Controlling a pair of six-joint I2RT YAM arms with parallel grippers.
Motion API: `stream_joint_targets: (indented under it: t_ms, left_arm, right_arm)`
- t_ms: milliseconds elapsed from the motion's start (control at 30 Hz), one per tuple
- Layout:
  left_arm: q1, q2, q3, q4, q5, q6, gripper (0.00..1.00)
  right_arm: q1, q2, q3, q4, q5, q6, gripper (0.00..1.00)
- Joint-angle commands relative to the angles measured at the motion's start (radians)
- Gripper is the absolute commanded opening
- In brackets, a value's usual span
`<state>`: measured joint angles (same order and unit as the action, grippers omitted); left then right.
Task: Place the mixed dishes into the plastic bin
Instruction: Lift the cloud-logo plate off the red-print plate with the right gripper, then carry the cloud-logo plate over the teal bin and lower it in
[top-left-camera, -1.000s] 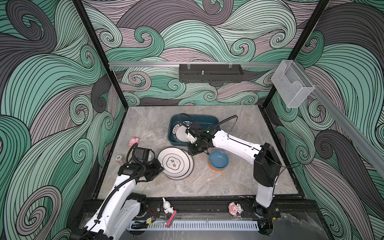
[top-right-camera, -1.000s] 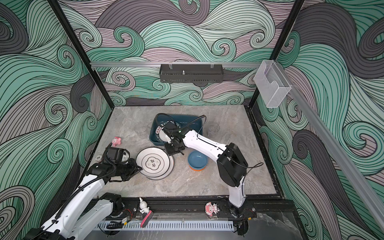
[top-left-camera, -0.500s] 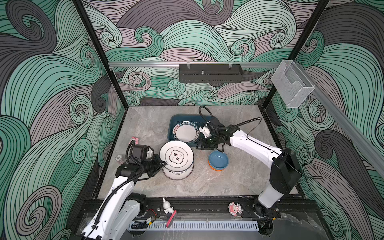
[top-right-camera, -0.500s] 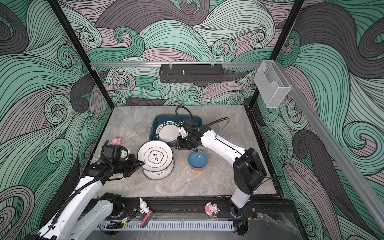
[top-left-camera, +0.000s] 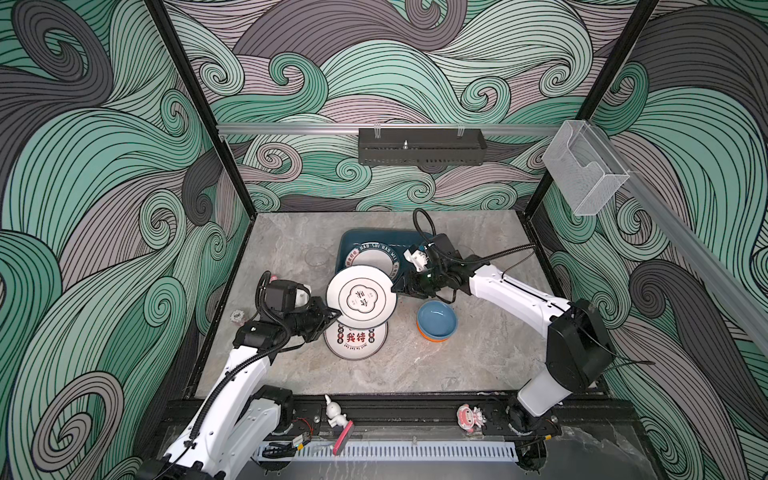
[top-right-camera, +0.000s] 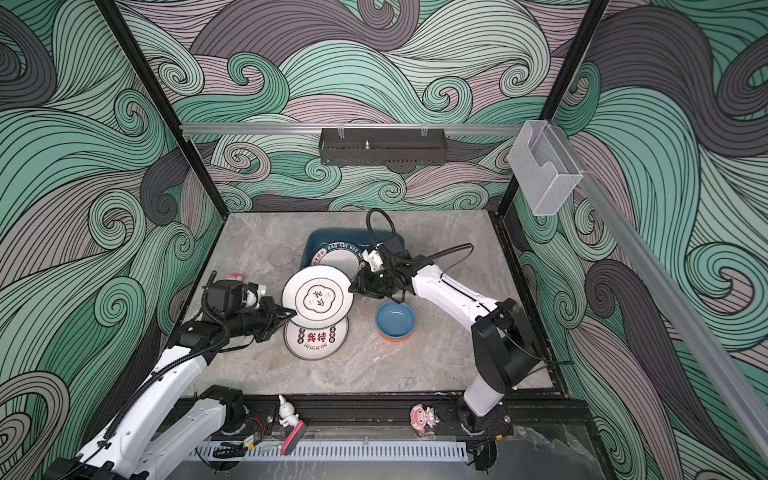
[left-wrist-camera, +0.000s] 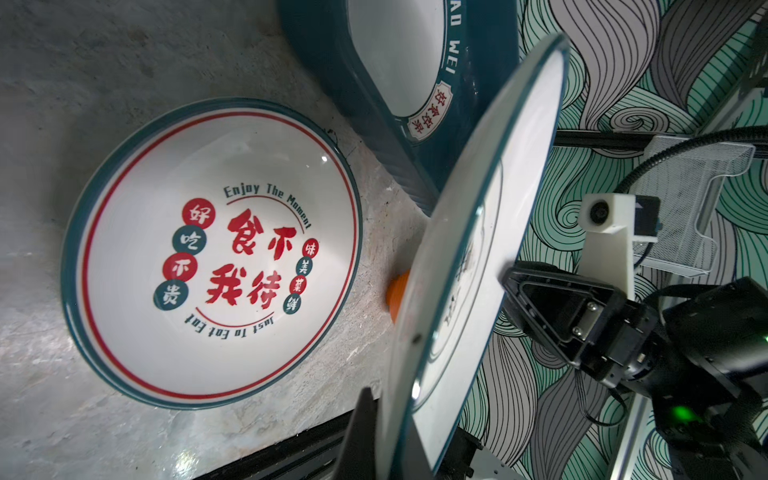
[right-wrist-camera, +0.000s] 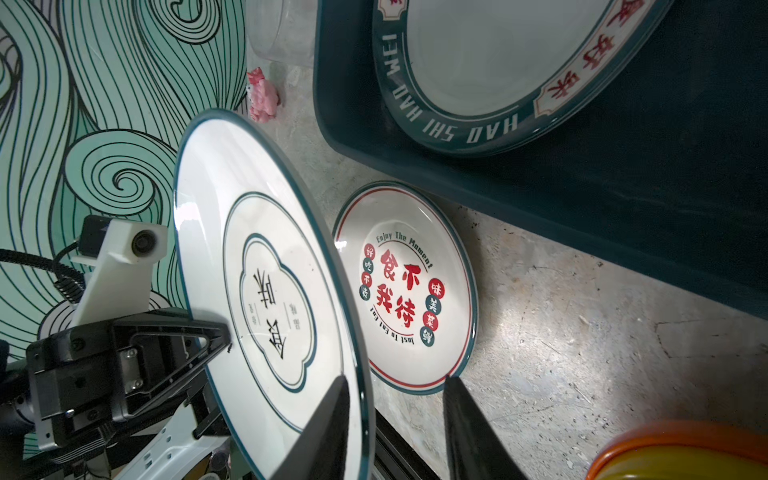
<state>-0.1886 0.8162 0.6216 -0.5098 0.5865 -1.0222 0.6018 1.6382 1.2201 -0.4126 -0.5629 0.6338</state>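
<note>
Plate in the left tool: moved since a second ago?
Yes. The lifted plate has risen off the lower plate, toward the plastic bin; the left tool grips its rim.

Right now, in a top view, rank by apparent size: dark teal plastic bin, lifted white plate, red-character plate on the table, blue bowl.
1. dark teal rectangular plastic bin, partly hidden.
2-3. lifted round white plate and red-character white plate on the table: alike; the lifted one is nearer the camera.
4. small blue bowl.
</note>
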Motion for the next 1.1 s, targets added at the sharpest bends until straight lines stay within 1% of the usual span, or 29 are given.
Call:
stream_joint_targets:
  t_ms: [0, 67, 100, 367, 467, 533, 600, 700, 767, 900, 1067]
  left_arm:
    - [-0.01, -0.008, 0.046, 0.089, 0.048, -0.021, 0.0]
    - [-0.014, -0.005, 0.047, 0.098, 0.051, -0.028, 0.0]
    - [-0.017, -0.006, 0.046, 0.105, 0.053, -0.03, 0.0]
    - [-0.022, -0.002, 0.045, 0.115, 0.047, -0.038, 0.0]
    - [-0.022, 0.0, 0.045, 0.116, 0.046, -0.038, 0.01]
    - [-0.023, 0.0, 0.045, 0.116, 0.042, -0.037, 0.09]
    - [-0.023, -0.001, 0.045, 0.106, 0.033, -0.037, 0.21]
    - [-0.022, -0.005, 0.045, 0.097, 0.022, -0.036, 0.36]
    - [-0.022, -0.007, 0.047, 0.086, 0.014, -0.033, 0.42]
    - [-0.022, -0.012, 0.047, 0.057, -0.013, -0.021, 0.49]
    - [-0.022, -0.037, 0.035, 0.033, -0.043, -0.013, 0.55]
  right_arm:
    - [-0.007, -0.017, -0.011, 0.047, -0.054, 0.033, 0.38]
    - [-0.008, -0.015, -0.013, 0.047, -0.062, 0.038, 0.35]
    - [-0.007, -0.015, -0.015, 0.076, -0.066, 0.042, 0.34]
    - [-0.011, -0.015, -0.017, 0.094, -0.083, 0.046, 0.13]
    - [-0.012, -0.02, -0.018, 0.094, -0.085, 0.045, 0.08]
    - [-0.016, -0.023, -0.018, 0.092, -0.081, 0.041, 0.06]
    - [-0.019, -0.029, -0.02, 0.091, -0.072, 0.038, 0.03]
    - [-0.025, -0.04, -0.021, 0.092, -0.061, 0.034, 0.01]
    - [-0.032, -0.047, -0.021, 0.092, -0.052, 0.032, 0.0]
    - [-0.053, -0.051, -0.014, 0.087, -0.04, 0.029, 0.0]
    - [-0.084, -0.046, 0.007, 0.072, -0.009, 0.017, 0.0]
